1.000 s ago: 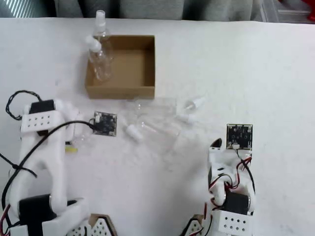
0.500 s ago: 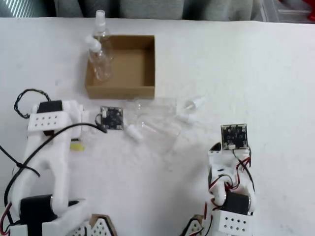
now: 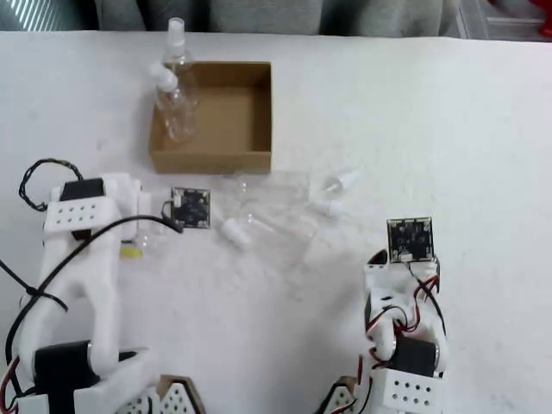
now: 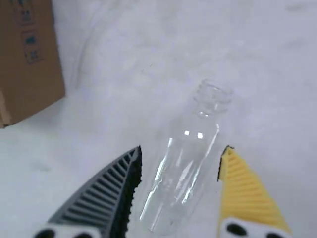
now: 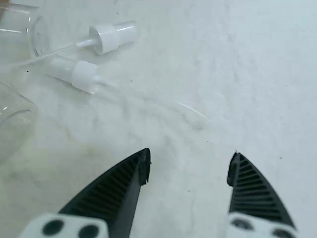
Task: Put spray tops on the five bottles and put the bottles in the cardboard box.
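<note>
Over the last second the left gripper (image 4: 182,149) has edged toward the cardboard box (image 3: 211,161) and now sits with jaws apart astride an uncapped bottle (image 4: 185,171) lying on the table near it — poised to grasp, not yet closed.

No text, number or sign can be read. The side wall of the cardboard box (image 4: 34,84) carries two small dark printed marks (image 4: 31,54), one above the other, too small to make out. The left camera board (image 3: 190,208) and the right camera board (image 3: 410,238), seen from above, show no readable lettering.
</note>
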Motion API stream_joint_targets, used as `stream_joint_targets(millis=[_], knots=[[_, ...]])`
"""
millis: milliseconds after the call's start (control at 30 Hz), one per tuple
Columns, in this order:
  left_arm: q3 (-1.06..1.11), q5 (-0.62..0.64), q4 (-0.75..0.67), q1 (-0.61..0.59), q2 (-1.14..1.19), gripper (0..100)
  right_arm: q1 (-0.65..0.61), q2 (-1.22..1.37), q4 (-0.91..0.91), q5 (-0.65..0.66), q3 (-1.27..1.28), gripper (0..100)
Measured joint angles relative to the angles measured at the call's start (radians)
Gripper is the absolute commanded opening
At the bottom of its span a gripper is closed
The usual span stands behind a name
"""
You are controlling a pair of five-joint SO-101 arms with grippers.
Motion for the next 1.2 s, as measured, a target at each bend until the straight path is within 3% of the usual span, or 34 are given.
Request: stream_joint_targets(millis=[433,1033,1200], knots=[[-0.078,0.000,-0.026,-0.002,0.238,26,0.000,0.000,0.000,0.000,0.000,23.4],[-0.101,0.014,-0.038,-0.002,0.288,26,0.000,0.000,0.000,0.000,0.000,23.4],[-0.100,0.051,-0.038,-0.002,0.292,17,0.000,0.000,0.000,0.000,0.000,23.4]])
